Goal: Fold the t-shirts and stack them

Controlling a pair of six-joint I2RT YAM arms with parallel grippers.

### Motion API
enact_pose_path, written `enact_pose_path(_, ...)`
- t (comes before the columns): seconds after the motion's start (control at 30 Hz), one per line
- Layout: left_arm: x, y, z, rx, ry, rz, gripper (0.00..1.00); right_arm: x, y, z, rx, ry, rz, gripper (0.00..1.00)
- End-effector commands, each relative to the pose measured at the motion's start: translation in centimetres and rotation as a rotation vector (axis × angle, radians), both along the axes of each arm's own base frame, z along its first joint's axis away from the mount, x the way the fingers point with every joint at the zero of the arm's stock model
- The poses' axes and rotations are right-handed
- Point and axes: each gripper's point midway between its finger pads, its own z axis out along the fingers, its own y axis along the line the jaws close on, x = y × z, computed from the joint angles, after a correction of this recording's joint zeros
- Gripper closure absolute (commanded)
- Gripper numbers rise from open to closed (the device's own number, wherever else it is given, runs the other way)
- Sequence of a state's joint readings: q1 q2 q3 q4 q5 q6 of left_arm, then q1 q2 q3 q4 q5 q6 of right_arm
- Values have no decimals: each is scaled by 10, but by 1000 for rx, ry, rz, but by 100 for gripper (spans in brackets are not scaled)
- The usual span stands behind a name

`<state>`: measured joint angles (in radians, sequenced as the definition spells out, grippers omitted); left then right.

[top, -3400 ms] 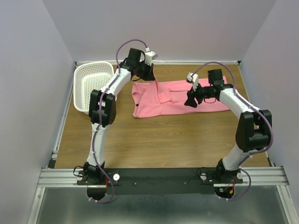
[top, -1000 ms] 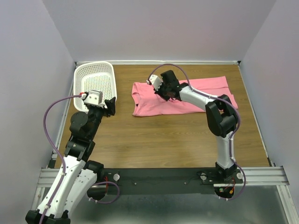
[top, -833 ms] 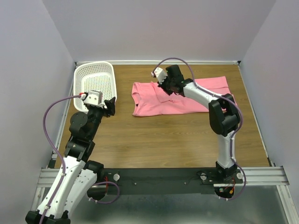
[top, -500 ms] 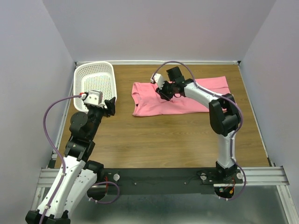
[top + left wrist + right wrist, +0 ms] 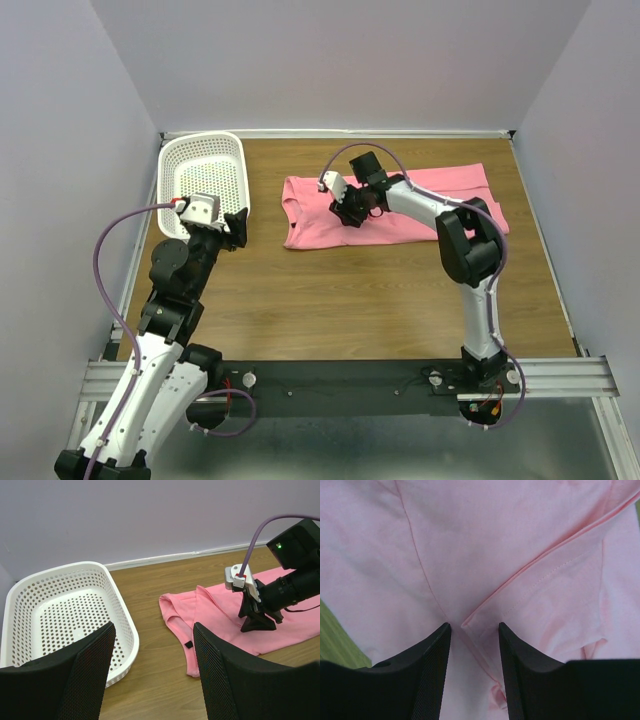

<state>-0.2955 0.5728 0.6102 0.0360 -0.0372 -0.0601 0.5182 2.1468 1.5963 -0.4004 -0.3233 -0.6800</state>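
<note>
My right gripper [image 5: 343, 210] has dropped onto the shirt [image 5: 310, 228] at upper centre, jaws open astride the sleeve hem [image 5: 530, 585], so I'd press deeper before closing, while my left gripper [image 5: 236, 222] idles open beside the basket [image 5: 205, 150].

The t-shirt [image 5: 312, 218] is of plain salmon-pink soft cloth, with short sleeves and a round neck. It lies flat on the far part of the wooden table [image 5: 330, 300], stretched sideways as a long band, the neck end to the left. One sleeve [image 5: 560, 595] is folded over onto the body, its stitched hem running diagonally. A small dark label [image 5: 188, 644] shows at the collar.
</note>
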Motion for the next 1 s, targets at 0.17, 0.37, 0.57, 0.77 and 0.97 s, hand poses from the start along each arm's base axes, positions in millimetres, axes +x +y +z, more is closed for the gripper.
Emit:
enact_pose_path(0.17, 0, -2, 5, 4, -14, -17, 28, 7, -2, -6, -36, -6, -11, 55)
enact_pose_path(0.37, 0, -3, 4, 4, -12, -20, 28, 14, -3, 3, -38, -33, -31, 73)
enact_pose_path(0.57, 0, -3, 5, 3, -14, -22, 28, 17, -4, 4, -42, -42, -49, 92)
enact_pose_path(0.77, -1, -4, 5, 1, -15, -25, 28, 30, -7, 19, -13, -77, -118, 99)
enact_pose_path(0.97, -2, -4, 6, -2, -17, -27, 28, 91, -56, 60, 39, -268, -445, 99)
